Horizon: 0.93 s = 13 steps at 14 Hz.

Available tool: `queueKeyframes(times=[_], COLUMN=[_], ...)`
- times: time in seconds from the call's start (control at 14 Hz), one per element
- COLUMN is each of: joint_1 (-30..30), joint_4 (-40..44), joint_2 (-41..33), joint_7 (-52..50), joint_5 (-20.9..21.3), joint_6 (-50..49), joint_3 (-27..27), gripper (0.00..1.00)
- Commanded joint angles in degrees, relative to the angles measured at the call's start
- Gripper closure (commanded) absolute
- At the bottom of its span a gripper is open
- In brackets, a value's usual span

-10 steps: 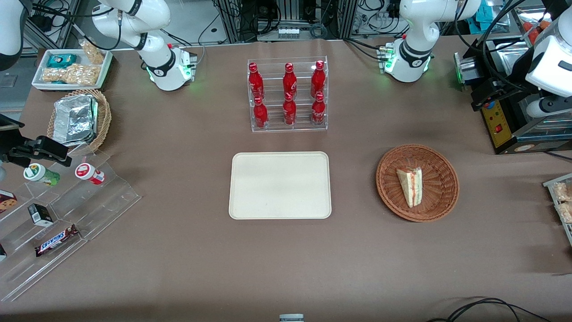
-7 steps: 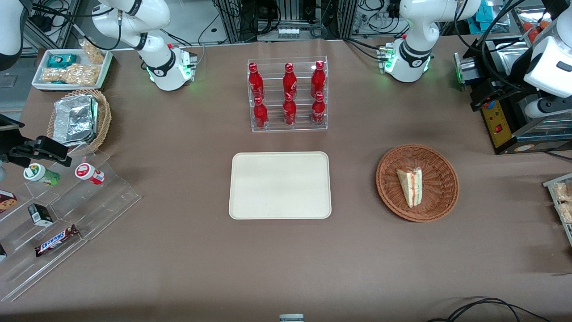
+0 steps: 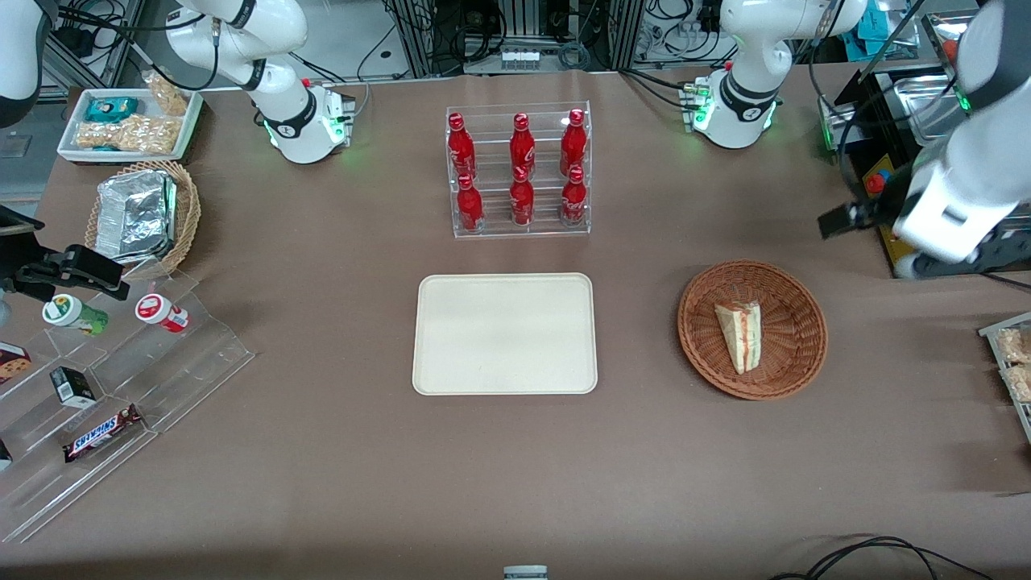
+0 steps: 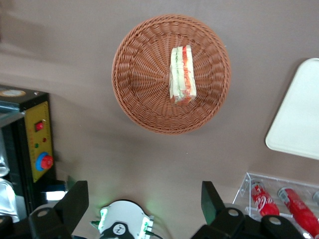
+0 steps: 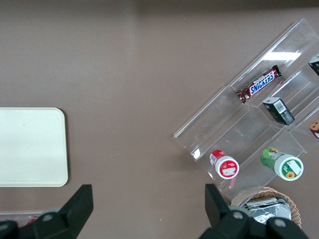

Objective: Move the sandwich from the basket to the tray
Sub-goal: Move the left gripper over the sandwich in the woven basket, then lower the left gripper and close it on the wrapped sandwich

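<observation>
The sandwich (image 3: 743, 334) (image 4: 181, 74), a pale wedge with a red and green stripe, lies in the reddish-brown woven basket (image 3: 701, 354) (image 4: 134, 84). The cream tray (image 3: 505, 333) (image 4: 299, 119) (image 5: 30, 147) lies flat beside the basket, toward the parked arm's end, with nothing on it. My gripper (image 3: 842, 219) (image 4: 144, 201) hangs high above the table, farther from the front camera than the basket and off toward the working arm's end. Its fingers stand wide apart, open, with nothing between them.
A clear rack of red bottles (image 3: 519, 173) stands farther from the front camera than the tray. A black box with a red button (image 3: 898, 229) (image 4: 37, 144) sits near my gripper. An acrylic snack stand (image 3: 121, 379), a tan basket with foil packet (image 3: 141, 213) and a white snack tray (image 3: 129, 121) sit toward the parked arm's end.
The working arm has swung in from the table's end toward the basket, bringing the gripper lower and nearer to it. Sandwich, basket and tray have not moved.
</observation>
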Motion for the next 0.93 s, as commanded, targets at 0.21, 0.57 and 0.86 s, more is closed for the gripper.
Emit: queueKeyframes(times=[0.21, 0.57, 0.86], joint_1=[-0.7, -1.6, -1.7], joint_4=[-15.2, -31.4, -40.0], joint_2=[3.1, 3.0, 3.8], joint_7=[-3.5, -3.7, -3.6], joint_5=[-0.2, -0.1, 0.0], joint_6=[20.4, 43.0, 56.1], joint_3=[-0.1, -0.2, -0.2], gripper=[0.0, 0.0, 0.0])
